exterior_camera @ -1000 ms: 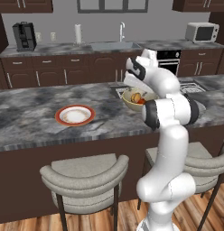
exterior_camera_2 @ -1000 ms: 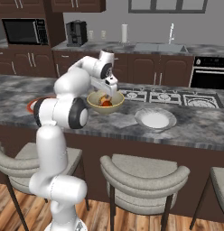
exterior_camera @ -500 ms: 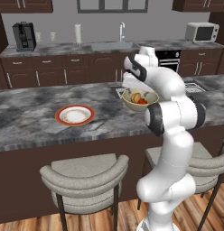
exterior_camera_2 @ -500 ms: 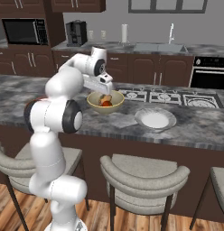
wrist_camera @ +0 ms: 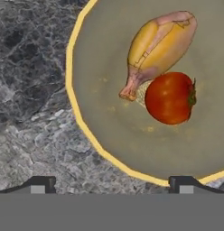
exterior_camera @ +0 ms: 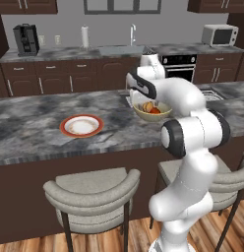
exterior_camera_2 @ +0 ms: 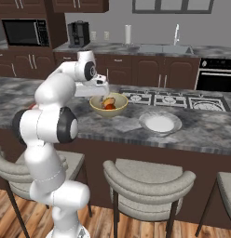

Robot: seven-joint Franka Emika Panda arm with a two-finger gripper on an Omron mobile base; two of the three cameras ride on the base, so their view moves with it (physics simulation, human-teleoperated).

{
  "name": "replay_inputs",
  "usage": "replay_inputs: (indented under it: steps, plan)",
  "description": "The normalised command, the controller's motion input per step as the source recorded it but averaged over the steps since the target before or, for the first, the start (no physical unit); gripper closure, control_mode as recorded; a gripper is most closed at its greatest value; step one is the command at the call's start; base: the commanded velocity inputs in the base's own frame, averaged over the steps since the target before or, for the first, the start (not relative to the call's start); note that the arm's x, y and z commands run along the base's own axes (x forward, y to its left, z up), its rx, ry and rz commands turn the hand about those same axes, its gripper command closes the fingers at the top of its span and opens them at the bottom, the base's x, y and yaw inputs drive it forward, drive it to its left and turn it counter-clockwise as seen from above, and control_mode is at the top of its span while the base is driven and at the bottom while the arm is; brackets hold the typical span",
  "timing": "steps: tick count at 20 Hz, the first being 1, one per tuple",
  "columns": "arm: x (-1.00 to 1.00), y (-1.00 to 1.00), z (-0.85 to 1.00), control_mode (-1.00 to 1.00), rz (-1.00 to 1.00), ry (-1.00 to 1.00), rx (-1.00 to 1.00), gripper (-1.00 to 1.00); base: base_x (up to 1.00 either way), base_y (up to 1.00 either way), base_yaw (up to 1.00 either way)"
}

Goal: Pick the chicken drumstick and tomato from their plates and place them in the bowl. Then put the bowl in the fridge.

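The tan bowl stands on the island counter, also seen in the base views. Inside it the golden-brown chicken drumstick lies against the red tomato. My gripper hangs open and empty just above the bowl's left rim, pointing down. The red-rimmed plate sits bare to the left, and the white-grey plate sits bare to the right. The fridge is out of view.
A cooktop is set into the island behind the bowl. Grey stools stand along the counter's front edge. The back counter holds a sink, a coffee machine and a microwave.
The hand has drifted a little left, from over the bowl's middle toward its rim. The jaws stay wide apart. Drumstick and tomato lie still in the bowl.
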Motion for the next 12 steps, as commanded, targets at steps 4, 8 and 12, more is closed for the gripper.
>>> replay_inputs:
  steps: [4,8,12]
  plan:
    - [-0.01,0.05,0.0,-1.0,0.46,-0.01,-0.02,-1.0,0.0,0.0,0.0]
    - [0.0,0.0,-0.06,-1.0,0.4,-0.05,0.0,-1.0,0.0,0.0,0.0]
    - [0.17,0.09,-0.15,-1.0,0.27,-0.06,-0.01,-1.0,0.0,0.0,0.0]
